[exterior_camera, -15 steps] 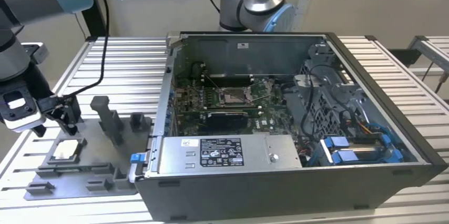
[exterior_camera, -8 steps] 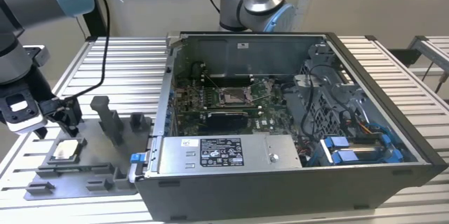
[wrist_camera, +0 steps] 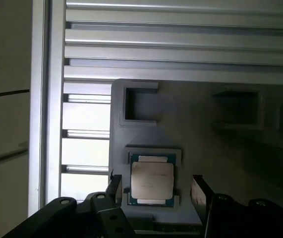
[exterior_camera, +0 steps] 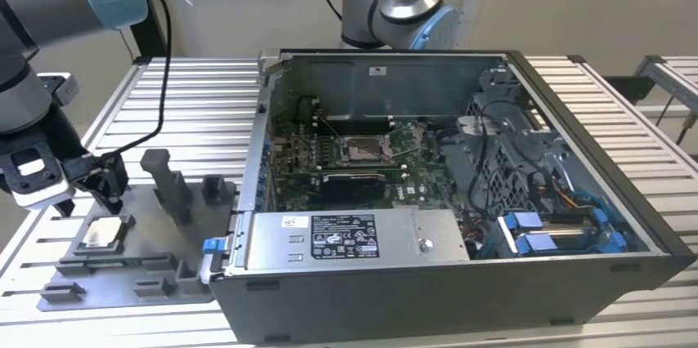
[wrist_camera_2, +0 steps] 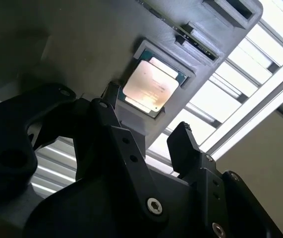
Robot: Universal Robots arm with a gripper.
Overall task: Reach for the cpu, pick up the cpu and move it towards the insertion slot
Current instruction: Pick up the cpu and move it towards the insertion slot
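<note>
Item: cpu (exterior_camera: 104, 232), flat in grey fixture (exterior_camera: 163, 283) pocket, lower corner of the exterior view's left. Gripper (exterior_camera: 85, 201): jaws apart, straddling chip, no contact evident. Risk: off-centre closing may tilt or wedge chip against pocket walls.

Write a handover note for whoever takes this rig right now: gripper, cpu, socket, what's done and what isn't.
Gripper: open, poised over the cpu, one finger on each side, not closed on it.
Cpu: lies flat in its recess on the grey fixture, outside the computer case.
Insertion slot: on the green board inside the case.
Done: the reach.
Left: grip, lift, carry towards the slot.
</note>
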